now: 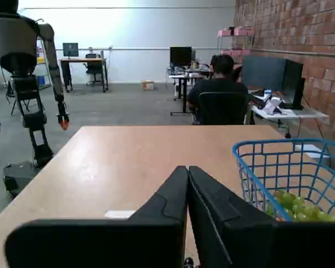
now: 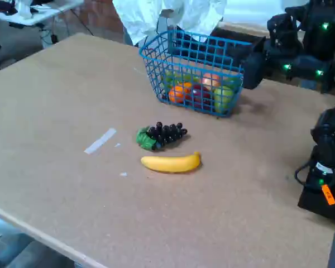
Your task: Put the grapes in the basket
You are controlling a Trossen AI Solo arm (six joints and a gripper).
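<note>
One bunch of grapes [image 2: 163, 134] lies on the table [image 2: 56, 100], its long axis running left to right in the fixed view with the leaf at the left. It sits just behind one banana [image 2: 172, 162] and in front of one basket [image 2: 194, 71]. The gripper [image 1: 188, 192], fingers pressed together and empty, sits beside the basket, well apart from the grapes.
</note>
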